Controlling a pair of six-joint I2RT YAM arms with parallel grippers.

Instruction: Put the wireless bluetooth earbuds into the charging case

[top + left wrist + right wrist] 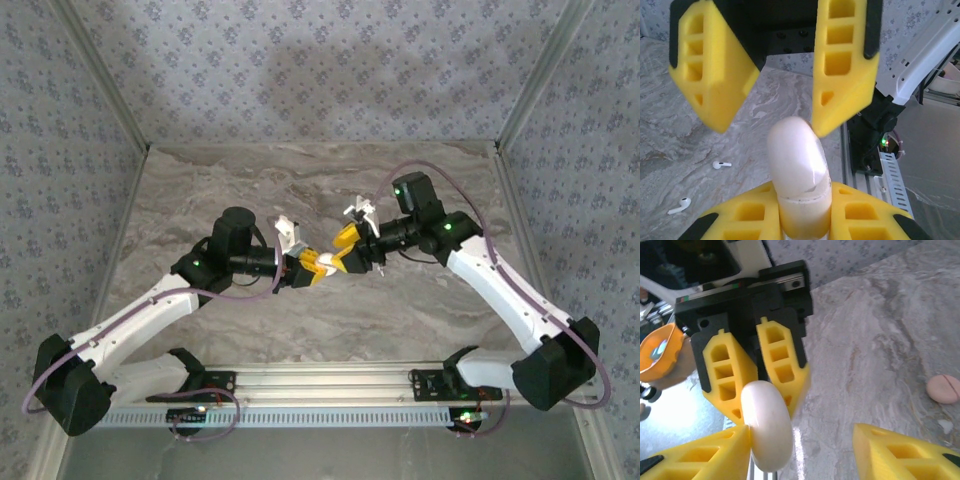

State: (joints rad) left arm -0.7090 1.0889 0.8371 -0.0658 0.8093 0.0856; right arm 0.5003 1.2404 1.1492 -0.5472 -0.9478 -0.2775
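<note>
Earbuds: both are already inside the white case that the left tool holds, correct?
No. The left wrist view shows one earbud and the other earbud lying loose on the table, outside the case. The left tool does hold the white case.
</note>
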